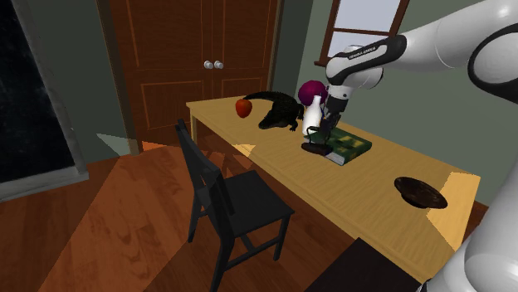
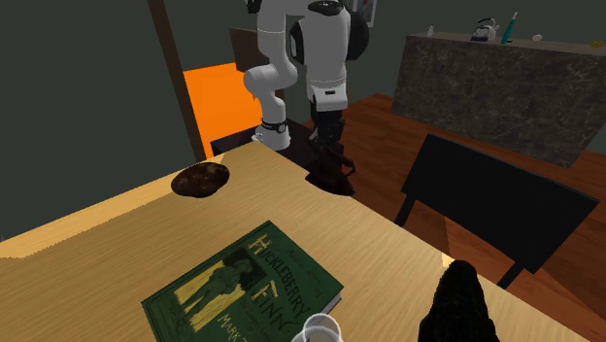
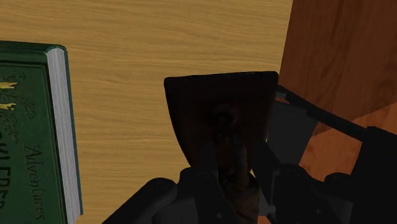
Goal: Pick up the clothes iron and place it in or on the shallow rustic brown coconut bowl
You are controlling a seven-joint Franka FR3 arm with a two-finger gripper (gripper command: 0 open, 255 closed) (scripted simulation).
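The pincer is clenched on the dark clothes iron, its black fingers clasping the handle from either side. I cannot tell whether the iron's sole rests on the counter or hangs just above it. Looking down along the hand, the iron sits at the counter's edge, with wooden floor beyond and a green book just beside it.

From the shoulder side, the pincer comes down on the iron next to the book. Behind them stand a white bottle, a toy alligator and a red apple. A black chair is at the counter's long edge.

From across the counter, the book shows its cover, lettered Huckleberry Finn. The iron is under the pincer.

The brown coconut bowl lies well apart from the iron, nearer the stand, its inside bare. Across the counter it shows as a low, rough shell.
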